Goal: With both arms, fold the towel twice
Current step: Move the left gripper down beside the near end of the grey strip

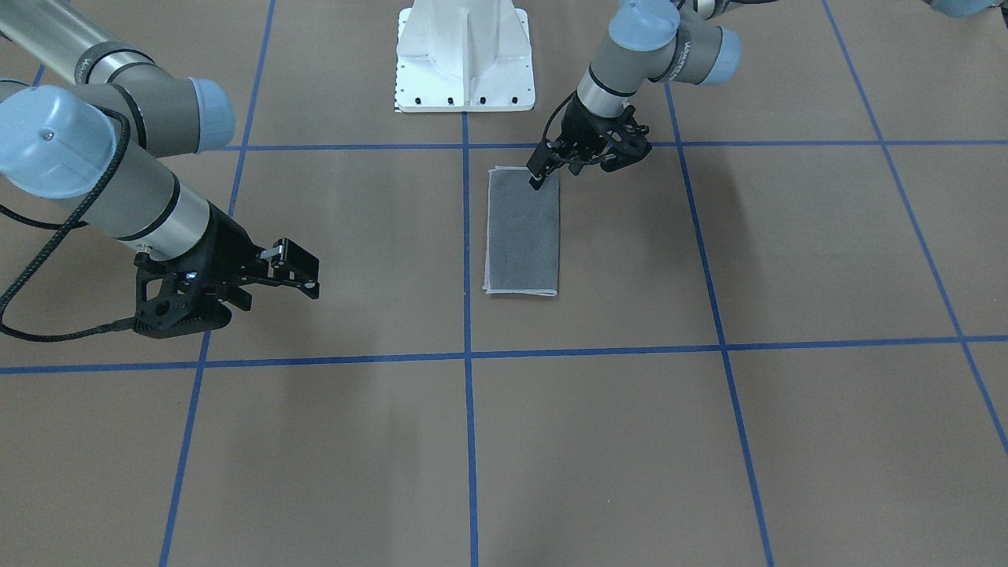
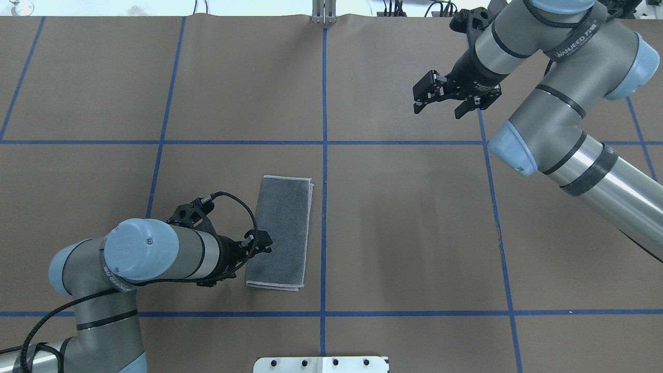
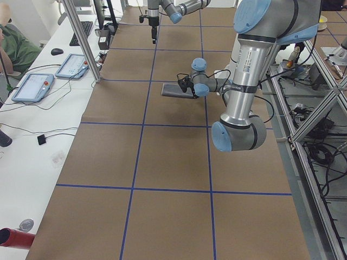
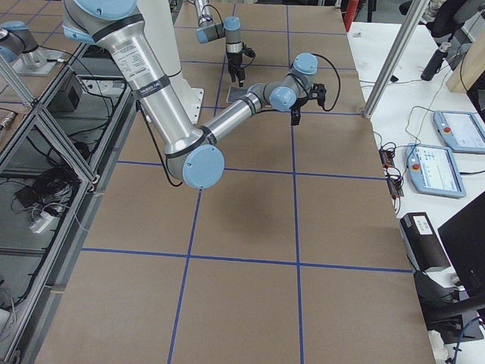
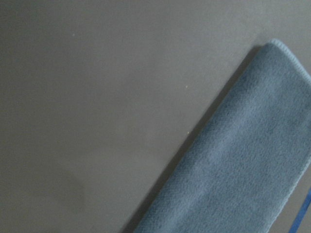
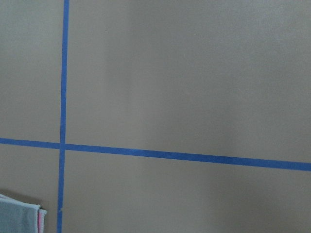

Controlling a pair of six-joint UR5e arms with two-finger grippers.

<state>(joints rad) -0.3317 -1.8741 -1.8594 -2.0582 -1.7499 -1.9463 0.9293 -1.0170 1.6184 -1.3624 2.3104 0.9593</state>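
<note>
Towel [image 2: 282,233] folded into a dark grey strip, pale-edged; right hand [image 2: 438,110] spread; left hand [image 2: 263,243] unclear.

The towel [image 2: 282,233], folded into a narrow dark-grey strip, lies flat; left gripper [image 2: 263,244] at its edge, right gripper [image 2: 439,106] well apart.

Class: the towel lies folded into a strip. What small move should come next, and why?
Probably close the left gripper on the robot-side end of the towel. It lies as a grey strip, so one fold seems left; that gripper sits at that end, while the right gripper hangs open, far off over bare table.
</note>
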